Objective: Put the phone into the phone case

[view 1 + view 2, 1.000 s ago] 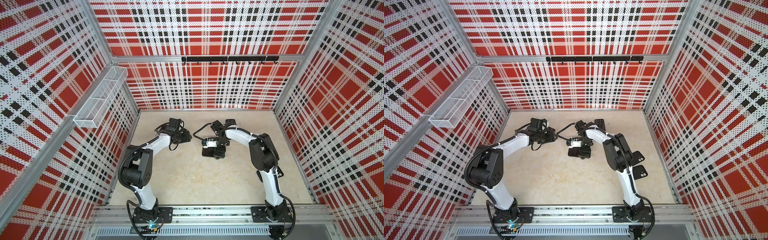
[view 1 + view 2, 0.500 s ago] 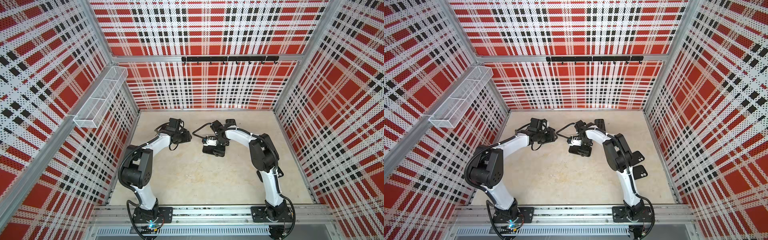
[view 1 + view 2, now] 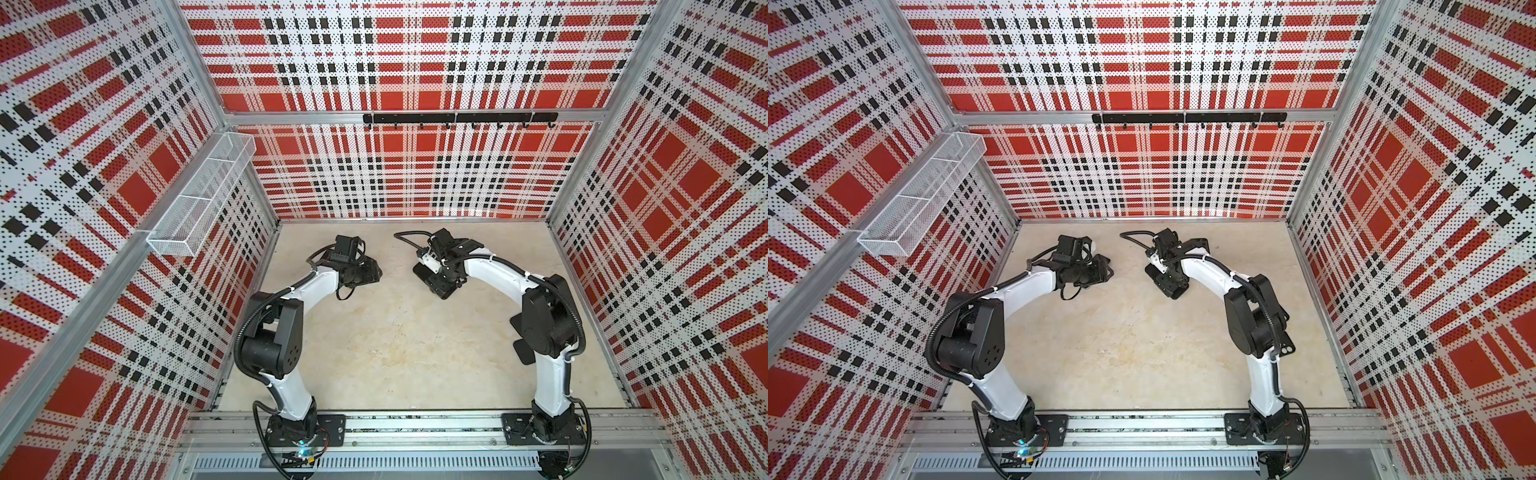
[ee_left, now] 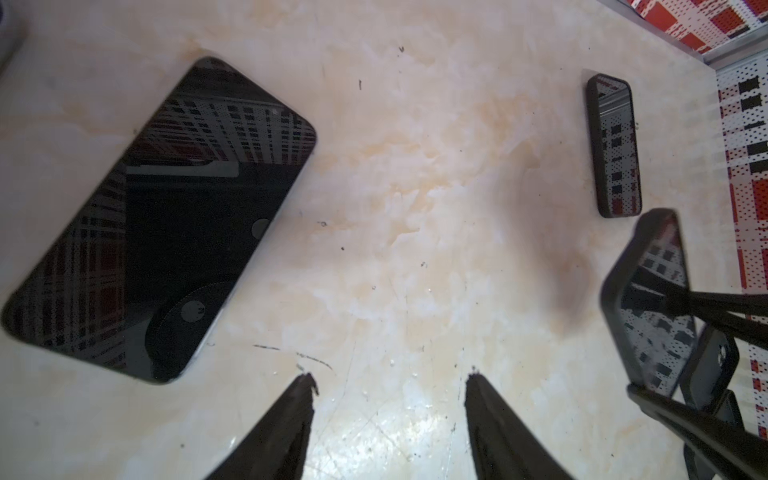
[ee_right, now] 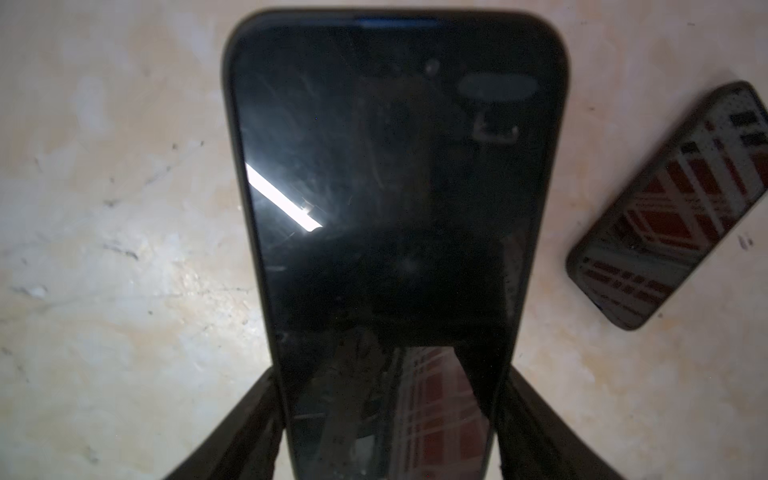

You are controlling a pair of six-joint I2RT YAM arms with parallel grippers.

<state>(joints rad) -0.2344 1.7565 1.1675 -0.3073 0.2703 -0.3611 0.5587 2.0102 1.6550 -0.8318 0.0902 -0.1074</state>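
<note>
My right gripper (image 5: 392,382) is clamped on the phone (image 5: 390,187). One finger presses each long edge near one end, and the rest of the slab sticks out ahead of me. In my left wrist view the phone sits tilted, its free end raised off the surface (image 4: 415,187). Whether the gripped end touches down I cannot tell. A matte black rim (image 5: 231,124) runs round the glass. I judge that to be the phone case, but I cannot tell whether the phone is seated in it all round.

I expect a stiff, flat, fairly dense slab. The glass is slick and could crack or scratch, so the long edges are the place to hold, where the matte rim gives friction. Held this close to one end, it could pivot between my fingers, and a hold nearer the middle would be steadier. The rim should flex, so the corners would need pressing.

My left gripper (image 4: 390,377) hangs open and empty over bare surface. Beside it a second phone (image 4: 166,220) lies flat, screen up. Farther off, a third phone (image 4: 614,145) lies towards the plaid wall (image 4: 744,124).
</note>
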